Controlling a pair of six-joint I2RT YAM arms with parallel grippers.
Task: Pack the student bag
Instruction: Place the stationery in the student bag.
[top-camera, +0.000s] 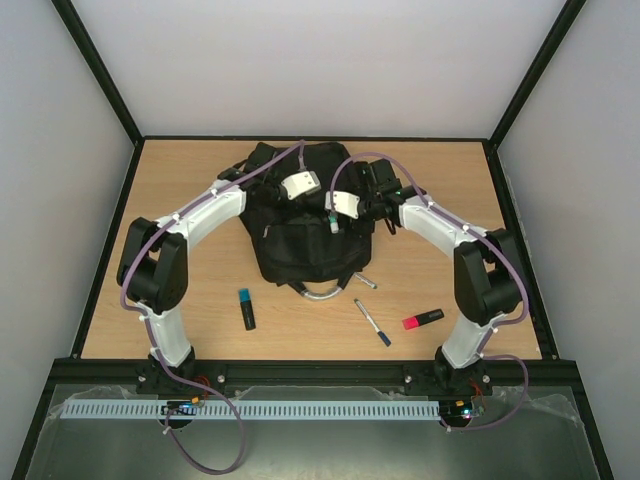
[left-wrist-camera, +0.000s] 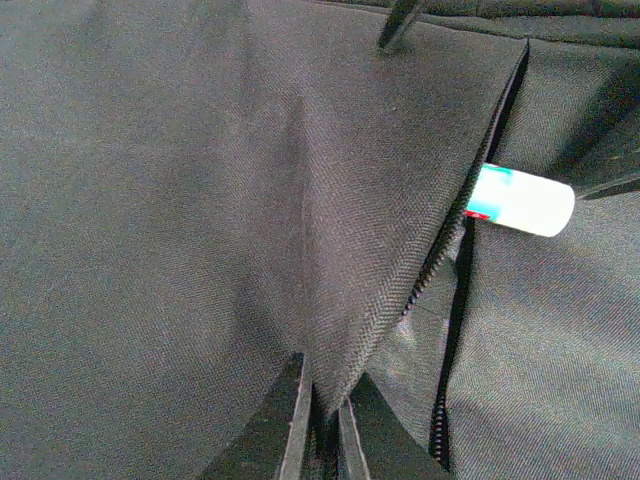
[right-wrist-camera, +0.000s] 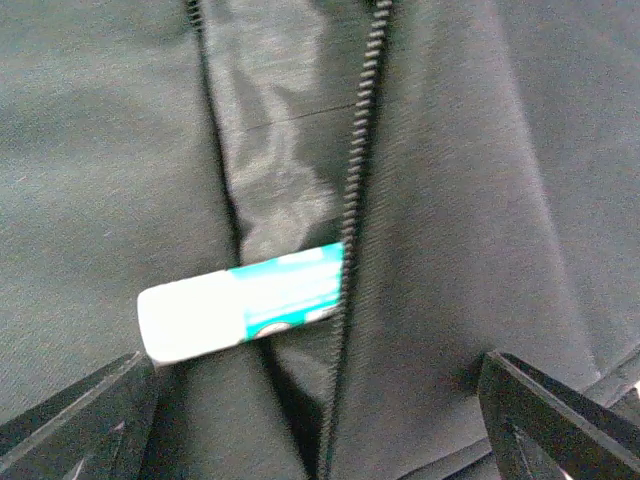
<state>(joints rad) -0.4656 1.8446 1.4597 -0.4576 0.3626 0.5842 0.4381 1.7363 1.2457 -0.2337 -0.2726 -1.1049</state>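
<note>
The student bag (top-camera: 300, 240) is a large black backpack lying mid-table, its grey loop handle (top-camera: 320, 292) toward the arms. Its zip (right-wrist-camera: 355, 190) stands open. A white and teal glue stick (right-wrist-camera: 240, 300) lies half inside the opening, its white end sticking out; the left wrist view shows the glue stick (left-wrist-camera: 522, 200) at the zip's edge. My left gripper (left-wrist-camera: 325, 395) is shut on a fold of the bag's fabric (left-wrist-camera: 350, 330) beside the zip. My right gripper (right-wrist-camera: 312, 358) stands open just above the glue stick, touching nothing.
On the wooden table (top-camera: 180, 200) in front of the bag lie a blue-capped black marker (top-camera: 246, 308), a thin pen (top-camera: 372, 322) and a pink highlighter (top-camera: 423, 319). Black frame posts and grey walls border the table.
</note>
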